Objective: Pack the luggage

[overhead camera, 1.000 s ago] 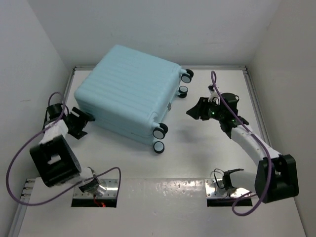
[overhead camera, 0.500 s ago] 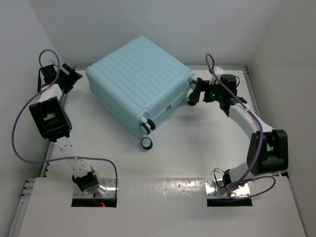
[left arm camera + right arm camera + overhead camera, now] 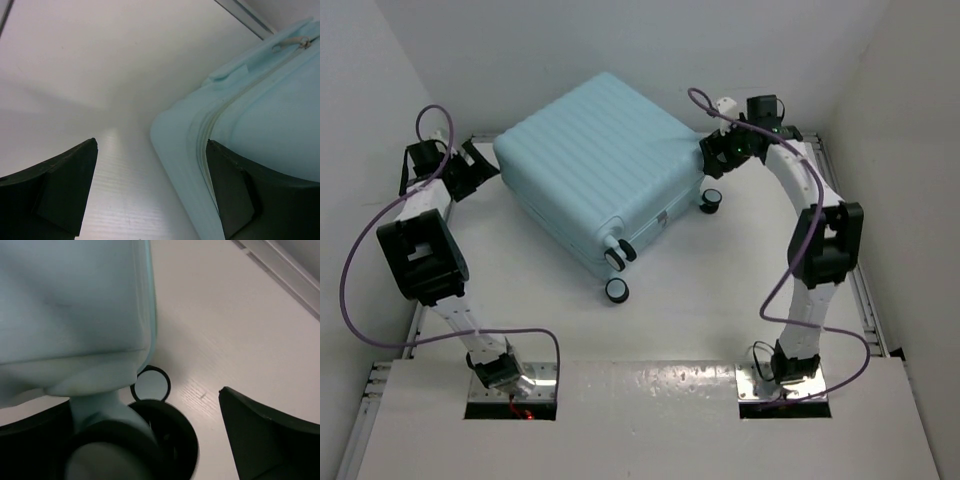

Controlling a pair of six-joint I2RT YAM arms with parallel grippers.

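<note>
The luggage, a pale blue ribbed hard-shell suitcase, lies shut on the white table, turned at an angle with its black wheels toward the front. My left gripper is at its left corner. In the left wrist view this gripper is open, with the luggage corner between the fingers and one finger against the shell. My right gripper is at the far right corner. It is open astride a black wheel, apart from the right finger.
White walls stand close on the left, back and right. A metal rail runs along the table's right edge. Another wheel sits just below the right gripper. Purple cables loop beside both arms.
The luggage has been turned and shifted toward the back. Both arms have stretched out to its far corners, the right one moving up past the wheel. The right jaws have opened wider.
</note>
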